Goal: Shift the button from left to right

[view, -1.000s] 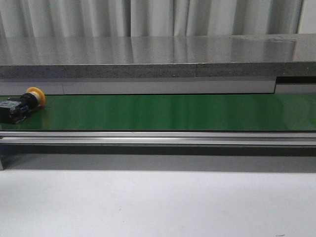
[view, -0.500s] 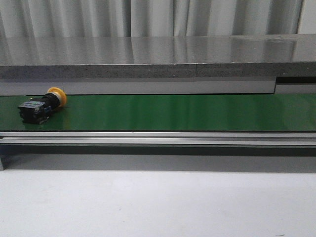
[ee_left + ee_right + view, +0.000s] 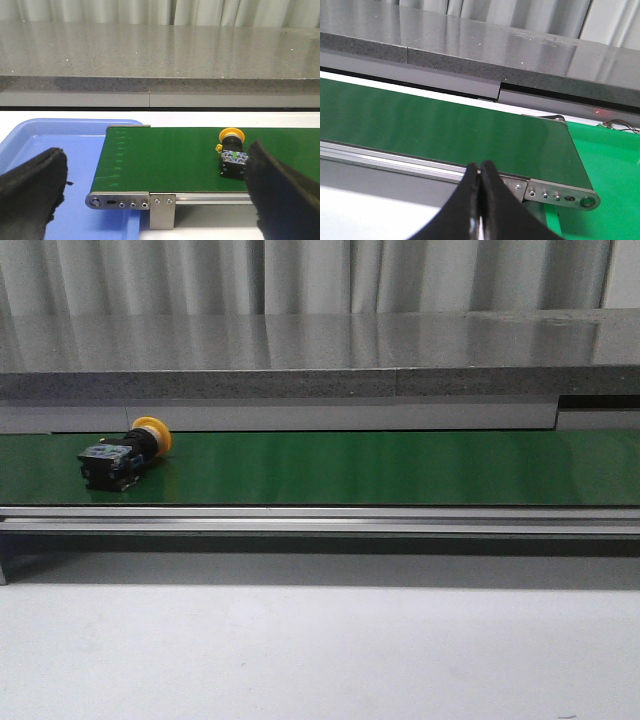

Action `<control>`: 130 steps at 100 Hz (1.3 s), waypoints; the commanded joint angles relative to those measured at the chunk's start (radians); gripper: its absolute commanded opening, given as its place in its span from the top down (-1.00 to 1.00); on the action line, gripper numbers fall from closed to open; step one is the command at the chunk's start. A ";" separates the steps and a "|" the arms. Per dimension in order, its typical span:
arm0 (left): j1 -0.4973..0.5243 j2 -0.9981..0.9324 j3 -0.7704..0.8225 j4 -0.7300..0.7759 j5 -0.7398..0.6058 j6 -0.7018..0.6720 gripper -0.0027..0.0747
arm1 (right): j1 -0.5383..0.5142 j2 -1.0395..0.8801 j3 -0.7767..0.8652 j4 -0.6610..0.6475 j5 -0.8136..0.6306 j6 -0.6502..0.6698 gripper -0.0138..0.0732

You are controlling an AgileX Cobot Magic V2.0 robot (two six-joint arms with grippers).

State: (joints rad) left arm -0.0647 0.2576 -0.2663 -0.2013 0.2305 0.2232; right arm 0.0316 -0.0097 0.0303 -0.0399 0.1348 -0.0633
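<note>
Your button (image 3: 127,453) lies on its side on the green belt (image 3: 400,468), toward the left end, yellow head pointing far-right — nothing grips it. The left gripper (image 3: 155,200) has its fingers (image 3: 280,192) wide apart, near that belt end; the right gripper (image 3: 480,200) is pressed together by the right end. You're at the grasping step — next, close the left gripper on the button.
</note>
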 commanded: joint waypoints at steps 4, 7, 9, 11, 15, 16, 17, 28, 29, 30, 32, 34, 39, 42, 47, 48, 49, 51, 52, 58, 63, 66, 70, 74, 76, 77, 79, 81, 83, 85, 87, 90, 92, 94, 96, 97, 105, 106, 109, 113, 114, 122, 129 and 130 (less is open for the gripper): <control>-0.010 0.008 -0.026 -0.016 -0.087 -0.001 -0.76 | -0.007 -0.015 0.000 -0.011 -0.089 -0.004 0.96; -0.010 0.008 -0.026 -0.016 -0.087 -0.001 -0.72 | -0.007 -0.015 0.000 -0.011 -0.089 -0.004 0.96; -0.010 0.008 -0.026 -0.016 -0.087 -0.001 -0.68 | -0.007 -0.015 0.000 -0.011 -0.089 -0.004 0.96; -0.010 0.008 -0.026 -0.016 -0.087 -0.001 -0.63 | -0.007 -0.015 0.000 -0.011 -0.089 -0.004 0.96; -0.010 0.008 -0.026 -0.016 -0.089 -0.001 -0.51 | -0.007 -0.015 0.000 -0.011 -0.089 -0.004 0.96; -0.010 0.008 -0.026 -0.014 -0.091 -0.001 -0.49 | -0.007 -0.015 0.000 -0.011 -0.089 -0.004 0.96; -0.010 0.008 -0.026 -0.014 -0.091 -0.001 -0.44 | -0.007 -0.015 0.000 -0.011 -0.089 -0.004 0.96; -0.010 0.008 -0.026 -0.014 -0.095 -0.001 0.04 | -0.007 -0.015 0.000 -0.011 -0.089 -0.004 0.96; -0.010 0.008 -0.026 -0.014 -0.095 -0.001 0.11 | -0.007 -0.015 0.000 -0.011 -0.089 -0.004 0.96; -0.010 0.008 -0.026 -0.014 -0.095 -0.001 0.15 | -0.007 -0.015 0.000 -0.011 -0.089 -0.004 0.96; -0.010 0.008 -0.026 -0.014 -0.095 -0.001 0.26 | -0.007 -0.015 0.000 -0.011 -0.089 -0.004 0.96; -0.010 0.008 -0.026 -0.014 -0.095 -0.001 0.37 | -0.007 -0.015 0.000 -0.011 -0.089 -0.004 0.96; -0.010 0.008 -0.026 -0.014 -0.095 -0.001 0.63 | -0.007 -0.015 0.000 -0.011 -0.089 -0.004 0.96; -0.010 0.008 -0.026 -0.014 -0.095 -0.001 0.78 | -0.007 -0.015 0.000 -0.011 -0.089 -0.004 0.96; -0.010 0.008 -0.026 -0.014 -0.095 -0.001 0.91 | -0.007 -0.015 0.000 -0.011 -0.089 -0.004 0.96; -0.010 0.008 -0.026 -0.014 -0.095 -0.001 0.91 | -0.007 -0.015 0.000 -0.011 -0.089 -0.004 0.96; -0.010 0.008 -0.026 -0.014 -0.095 -0.001 0.91 | -0.007 -0.015 0.000 -0.011 -0.089 -0.004 0.96; -0.010 0.008 -0.026 -0.014 -0.095 -0.001 0.92 | -0.007 -0.015 0.000 -0.011 -0.089 -0.004 0.96; -0.010 0.008 -0.026 -0.014 -0.095 -0.001 0.92 | -0.007 -0.015 0.000 -0.011 -0.089 -0.004 0.96; -0.010 0.008 -0.026 -0.014 -0.095 -0.001 0.92 | -0.007 -0.015 0.000 -0.011 -0.089 -0.004 0.96; -0.010 0.008 -0.026 -0.014 -0.095 -0.001 0.92 | -0.007 -0.015 0.000 -0.011 -0.089 -0.004 0.96; -0.010 0.008 -0.026 -0.014 -0.095 -0.001 0.92 | -0.007 -0.015 0.000 -0.011 -0.089 -0.004 0.96; -0.010 0.008 -0.026 -0.014 -0.095 -0.001 0.92 | -0.007 -0.015 0.000 -0.011 -0.096 -0.004 0.96; -0.010 0.008 -0.026 -0.014 -0.095 -0.001 0.92 | -0.007 -0.015 0.000 -0.011 -0.108 -0.004 0.96; -0.010 0.008 -0.026 -0.014 -0.095 -0.001 0.92 | -0.007 -0.015 0.000 -0.011 -0.116 -0.004 0.96; -0.010 0.008 -0.026 -0.014 -0.095 -0.001 0.92 | -0.007 -0.015 0.000 -0.011 -0.123 -0.004 0.96; -0.010 0.008 -0.026 -0.014 -0.095 -0.001 0.92 | -0.007 -0.015 0.000 -0.011 -0.126 -0.004 0.96; -0.010 0.008 -0.026 -0.014 -0.095 -0.001 0.92 | -0.007 -0.015 0.000 -0.011 -0.140 -0.004 0.96; -0.010 0.008 -0.026 -0.014 -0.095 -0.001 0.92 | -0.007 -0.015 -0.001 -0.011 -0.151 -0.004 0.96; -0.010 0.008 -0.026 -0.014 -0.095 -0.001 0.92 | -0.007 -0.015 -0.002 -0.011 -0.161 -0.004 0.96; -0.010 0.008 -0.026 -0.014 -0.095 -0.001 0.92 | -0.007 -0.015 -0.003 -0.011 -0.169 -0.004 0.96; -0.010 0.008 -0.026 -0.014 -0.095 -0.001 0.92 | -0.007 -0.015 -0.011 -0.010 -0.173 -0.004 0.96; -0.010 0.008 -0.026 -0.014 -0.095 -0.001 0.92 | -0.007 -0.015 -0.015 -0.009 -0.173 -0.004 0.96; -0.010 0.008 -0.026 -0.014 -0.095 -0.001 0.92 | -0.007 -0.015 -0.024 -0.007 -0.169 -0.004 0.96; -0.010 0.008 -0.026 -0.014 -0.095 -0.001 0.92 | -0.007 -0.015 -0.033 -0.006 -0.166 -0.004 0.96; -0.010 0.008 -0.026 -0.014 -0.095 -0.001 0.92 | -0.007 -0.015 -0.041 -0.005 -0.164 -0.004 0.96; -0.010 0.008 -0.026 -0.014 -0.095 -0.001 0.92 | -0.007 -0.006 -0.091 -0.005 -0.135 -0.004 0.96; -0.010 0.008 -0.026 -0.014 -0.095 -0.001 0.92 | -0.007 -0.002 -0.096 -0.005 -0.127 -0.004 0.96; -0.010 0.008 -0.026 -0.014 -0.095 -0.001 0.92 | -0.007 0.006 -0.125 -0.005 -0.113 -0.004 0.96; -0.010 0.008 -0.026 -0.014 -0.095 -0.001 0.92 | -0.007 0.026 -0.158 -0.005 -0.088 -0.004 0.96; -0.010 0.008 -0.026 -0.014 -0.095 -0.001 0.92 | -0.007 0.031 -0.171 -0.005 -0.080 -0.004 0.96; -0.010 0.008 -0.026 -0.014 -0.095 -0.001 0.92 | -0.007 0.096 -0.252 -0.005 -0.028 -0.004 0.96; -0.010 0.008 -0.026 -0.014 -0.095 -0.001 0.92 | -0.007 0.171 -0.333 -0.005 0.039 -0.004 0.96; -0.010 0.008 -0.026 -0.014 -0.095 -0.001 0.92 | -0.007 0.188 -0.350 -0.005 0.048 -0.004 0.96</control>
State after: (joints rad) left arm -0.0647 0.2576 -0.2647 -0.2013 0.2172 0.2232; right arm 0.0316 0.0761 -0.2038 -0.0399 0.1765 -0.0633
